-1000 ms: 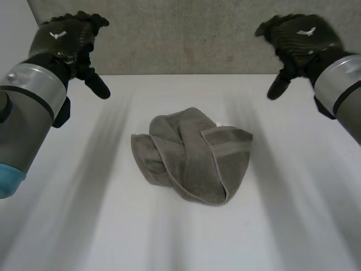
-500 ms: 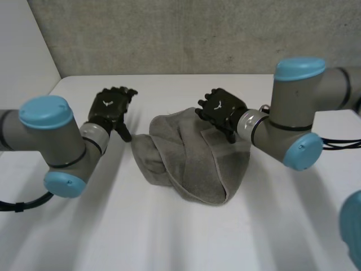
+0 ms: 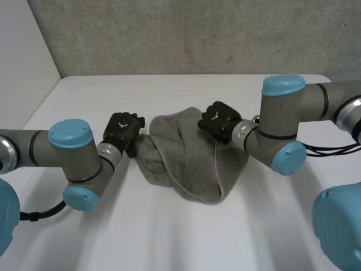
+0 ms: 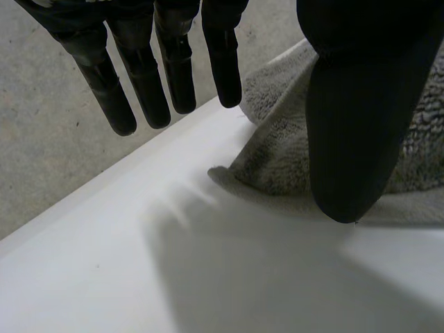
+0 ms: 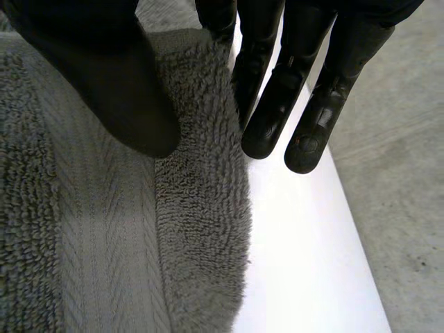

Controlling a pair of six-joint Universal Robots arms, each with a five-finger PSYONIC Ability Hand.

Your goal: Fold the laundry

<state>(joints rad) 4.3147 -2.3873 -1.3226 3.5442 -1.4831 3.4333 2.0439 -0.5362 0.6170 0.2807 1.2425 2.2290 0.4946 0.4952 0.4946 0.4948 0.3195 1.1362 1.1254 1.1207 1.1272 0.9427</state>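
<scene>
A grey towel [image 3: 186, 161] lies crumpled in the middle of the white table [image 3: 169, 231]. My left hand [image 3: 125, 129] is low at the towel's left edge. In the left wrist view its fingers [image 4: 177, 69] hang straight over bare table and its thumb [image 4: 354, 125] hovers over the towel [image 4: 277, 139], apart from the fingers. My right hand [image 3: 217, 119] rests at the towel's far right edge. In the right wrist view its thumb [image 5: 118, 76] lies over the towel's banded border [image 5: 104, 229], while its straight fingers [image 5: 277, 104] reach just past that edge.
A grey rough wall [image 3: 186, 39] stands behind the table's far edge. Both arms stretch low across the table on either side of the towel. White table surface runs beyond the towel's edge [image 5: 305, 243] to the grey wall [image 5: 402, 173].
Both hands have come down from high over the table's back to the towel's left and right edges. The towel's right corner has been pushed inward a little.
</scene>
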